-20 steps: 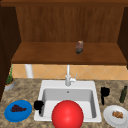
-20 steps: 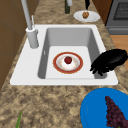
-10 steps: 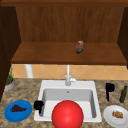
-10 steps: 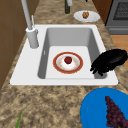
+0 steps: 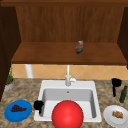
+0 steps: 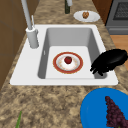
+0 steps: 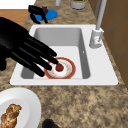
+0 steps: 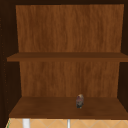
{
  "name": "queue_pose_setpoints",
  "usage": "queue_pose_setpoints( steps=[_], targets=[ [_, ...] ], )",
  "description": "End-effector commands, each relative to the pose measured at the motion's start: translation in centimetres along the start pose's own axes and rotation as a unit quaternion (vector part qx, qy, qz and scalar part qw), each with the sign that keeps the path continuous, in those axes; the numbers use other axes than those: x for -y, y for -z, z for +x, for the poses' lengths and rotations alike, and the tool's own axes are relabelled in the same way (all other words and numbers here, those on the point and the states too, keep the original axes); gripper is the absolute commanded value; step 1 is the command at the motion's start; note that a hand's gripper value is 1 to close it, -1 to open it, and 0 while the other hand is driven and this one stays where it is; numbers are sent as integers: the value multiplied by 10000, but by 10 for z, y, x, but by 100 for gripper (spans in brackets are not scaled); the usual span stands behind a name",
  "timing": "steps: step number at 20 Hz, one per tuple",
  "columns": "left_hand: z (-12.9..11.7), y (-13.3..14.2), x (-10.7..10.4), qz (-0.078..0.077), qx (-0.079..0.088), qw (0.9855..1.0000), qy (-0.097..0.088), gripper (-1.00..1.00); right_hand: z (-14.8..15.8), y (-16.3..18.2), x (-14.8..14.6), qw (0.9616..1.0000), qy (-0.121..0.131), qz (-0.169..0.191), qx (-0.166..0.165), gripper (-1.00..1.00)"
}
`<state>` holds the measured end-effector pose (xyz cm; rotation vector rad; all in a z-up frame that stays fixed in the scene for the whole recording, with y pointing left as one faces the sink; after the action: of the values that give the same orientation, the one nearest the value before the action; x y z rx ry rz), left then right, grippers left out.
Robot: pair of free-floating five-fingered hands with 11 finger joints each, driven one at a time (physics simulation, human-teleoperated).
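We see our left hand hovering at the sink's left rim, at about nine o'clock from the basin; in the left side view it hangs over the near right corner of the basin, fingers straight and pointing down toward the rim, holding nothing. Our right hand floats above the worktop at three o'clock from the sink, just beside a dark green bottle; in the right side view it looms large in the foreground, fingers spread wide and straight, gripping nothing.

On the basin floor lies a red-rimmed plate with a small red fruit at its middle; the same plate and fruit show in the right side view, with the fingertips in front of them. In the front view a big red ball sits at six o'clock of the sink.

At nine o'clock of the sink a blue plate carries dark grapes; at four o'clock a white plate carries a pastry; the tap stands at twelve o'clock. A small jar stands on the lower shelf above.
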<state>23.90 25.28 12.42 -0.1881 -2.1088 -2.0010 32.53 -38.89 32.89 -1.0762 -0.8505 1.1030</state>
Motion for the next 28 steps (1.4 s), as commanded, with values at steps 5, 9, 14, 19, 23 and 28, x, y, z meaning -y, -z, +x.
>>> queue_pose_setpoints(
  steps=[5, 9, 14, 19, 23, 28],
  targets=[
    [0, 0, 0, 0, 0, 10000, 0, 0, -39, 1, 37, 9998, 4, 212, 0, -100],
    [0, 0, 0, 0, 0, 10000, 0, 0, -59, -1, 44, 9991, -21, 423, -12, -100],
    [0, 0, 0, 0, 0, 10000, 0, 0, -77, 19, 49, 9985, 62, 544, 65, -100],
    [0, 0, 0, 0, 0, 10000, 1, 0, -99, 33, 50, 9975, 95, 693, 115, -100],
    [0, 0, 0, 0, 0, 10000, 1, 0, -114, 44, 46, 9966, 164, 794, 169, -100],
    [0, 0, 0, 1, 0, 10000, 1, 0, -122, 54, 34, 9963, 162, 836, 110, -100]
  ],
)
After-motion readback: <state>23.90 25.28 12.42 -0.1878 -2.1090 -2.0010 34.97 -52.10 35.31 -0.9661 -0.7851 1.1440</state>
